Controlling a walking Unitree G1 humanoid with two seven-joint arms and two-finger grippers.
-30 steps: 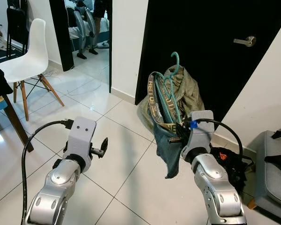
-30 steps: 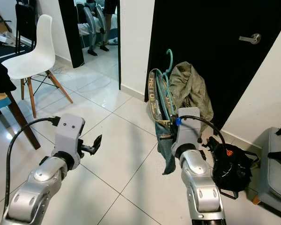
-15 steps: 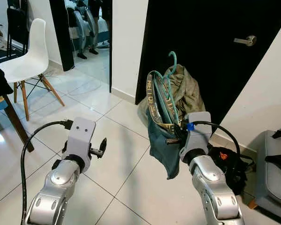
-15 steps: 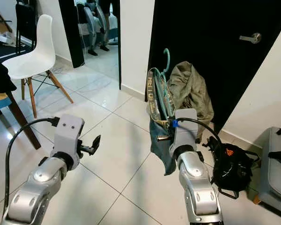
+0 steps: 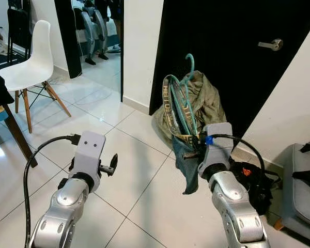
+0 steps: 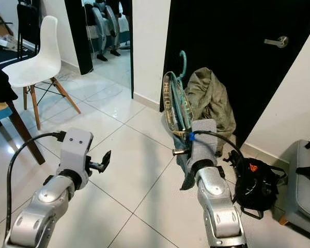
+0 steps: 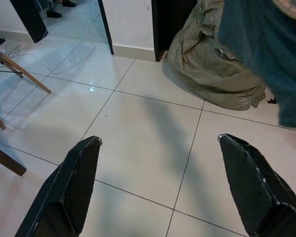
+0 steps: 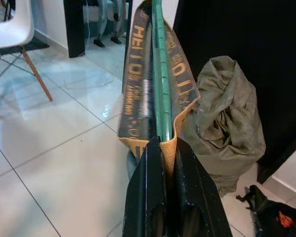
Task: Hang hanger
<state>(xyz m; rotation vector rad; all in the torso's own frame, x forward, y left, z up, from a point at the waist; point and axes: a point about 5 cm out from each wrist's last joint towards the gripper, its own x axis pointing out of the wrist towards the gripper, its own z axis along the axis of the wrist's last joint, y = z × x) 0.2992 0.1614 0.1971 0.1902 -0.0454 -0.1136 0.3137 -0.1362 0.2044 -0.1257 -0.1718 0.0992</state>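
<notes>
One teal hanger (image 5: 184, 98) was on hand, carried upright in front of the black door (image 5: 232, 72), its hook (image 5: 190, 63) uppermost and well below the door handle (image 5: 272, 45). Draped on it was a dark blue garment (image 5: 187, 165) trailing below, its waistband lettered "HELLO". Right gripper (image 8: 167, 148): fingers pressed together on the hanger and the waistband's fold, as the right wrist view showed. Left gripper (image 7: 160, 190): fingers spread wide and holding nothing, held out over bare floor tiles (image 5: 129, 165). Nearby items: olive cloth bundle (image 5: 209, 103) slumped on the floor against the door, black bag (image 5: 253, 181) beside the right arm, white chair (image 5: 28, 62) well off to the left, grey seat (image 5: 302, 181) at the far right. No rail or hook for hanging could be made out. Risks, as judged: the pinch sat at one low point with the load above and below it, so the hanger could pivot or slip between the fingers during any lift; the loose garment might slide off, or brush the olive bundle or the bag and drag; the hook could knock the door; a swing of the arm might set the garment swaying and spoil the aim.
</notes>
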